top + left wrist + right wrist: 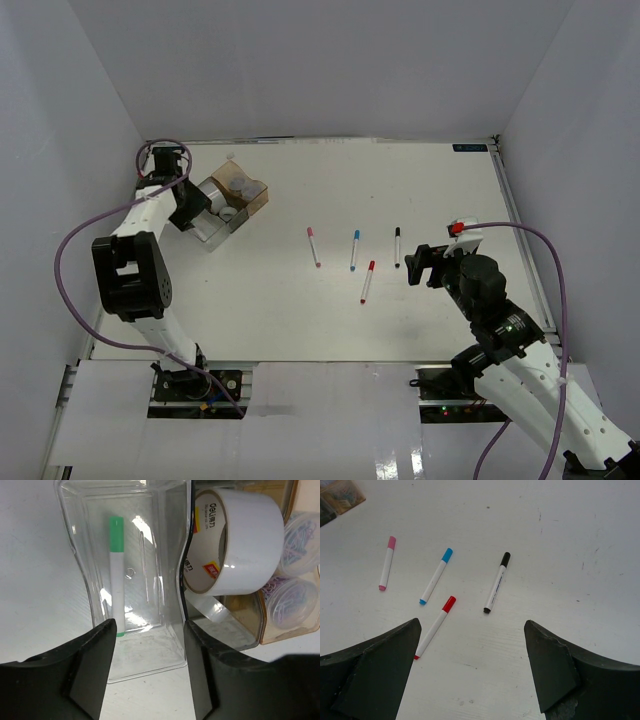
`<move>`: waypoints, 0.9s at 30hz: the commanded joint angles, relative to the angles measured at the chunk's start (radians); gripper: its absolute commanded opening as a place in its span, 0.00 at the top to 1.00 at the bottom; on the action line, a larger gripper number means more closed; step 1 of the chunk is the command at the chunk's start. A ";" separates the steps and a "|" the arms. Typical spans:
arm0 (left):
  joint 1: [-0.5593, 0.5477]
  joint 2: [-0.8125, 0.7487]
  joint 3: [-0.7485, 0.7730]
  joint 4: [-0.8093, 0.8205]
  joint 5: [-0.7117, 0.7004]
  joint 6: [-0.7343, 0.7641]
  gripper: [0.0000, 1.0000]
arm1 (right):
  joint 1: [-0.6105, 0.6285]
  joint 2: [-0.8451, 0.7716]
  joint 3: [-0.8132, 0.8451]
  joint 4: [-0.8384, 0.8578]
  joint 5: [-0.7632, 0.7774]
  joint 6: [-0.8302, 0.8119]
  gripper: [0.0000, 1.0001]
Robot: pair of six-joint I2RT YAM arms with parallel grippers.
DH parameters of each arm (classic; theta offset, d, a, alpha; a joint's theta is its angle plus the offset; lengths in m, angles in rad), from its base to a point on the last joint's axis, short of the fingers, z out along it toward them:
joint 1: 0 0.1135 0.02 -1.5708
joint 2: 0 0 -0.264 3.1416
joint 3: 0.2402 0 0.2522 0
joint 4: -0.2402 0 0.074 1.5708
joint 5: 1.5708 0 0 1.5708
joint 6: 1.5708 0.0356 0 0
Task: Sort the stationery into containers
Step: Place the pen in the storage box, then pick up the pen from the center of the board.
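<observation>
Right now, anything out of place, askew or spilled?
Nothing spilled. The white tape roll sits tilted on the clear tape roll. Pink marker, blue marker, red marker and black marker lie loose on the table.

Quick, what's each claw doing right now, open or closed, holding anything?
Left claw: open, holding nothing.
Right claw: open, holding nothing.
</observation>
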 commanded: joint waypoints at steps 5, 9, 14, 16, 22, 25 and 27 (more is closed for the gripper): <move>-0.045 -0.206 -0.044 0.009 0.068 0.014 0.23 | -0.003 -0.009 -0.006 0.016 -0.005 0.005 0.10; -0.216 -0.302 -0.081 0.022 0.045 0.022 0.22 | -0.003 0.002 -0.003 0.016 -0.004 0.005 0.10; -0.482 -0.287 -0.092 0.033 -0.027 -0.043 0.21 | -0.003 0.005 -0.003 0.016 -0.007 0.005 0.10; -0.572 -0.231 -0.075 0.036 -0.079 -0.056 0.21 | -0.003 0.005 -0.004 0.016 -0.007 0.006 0.10; -0.712 -0.065 -0.006 0.035 -0.168 -0.115 0.26 | -0.001 -0.001 -0.009 0.016 -0.002 0.008 0.10; -0.737 0.029 0.038 0.036 -0.159 -0.135 0.29 | -0.003 -0.004 -0.010 0.016 0.001 0.011 0.10; -0.747 0.090 0.075 0.036 -0.162 -0.144 0.30 | -0.003 -0.006 -0.010 0.014 0.004 0.011 0.10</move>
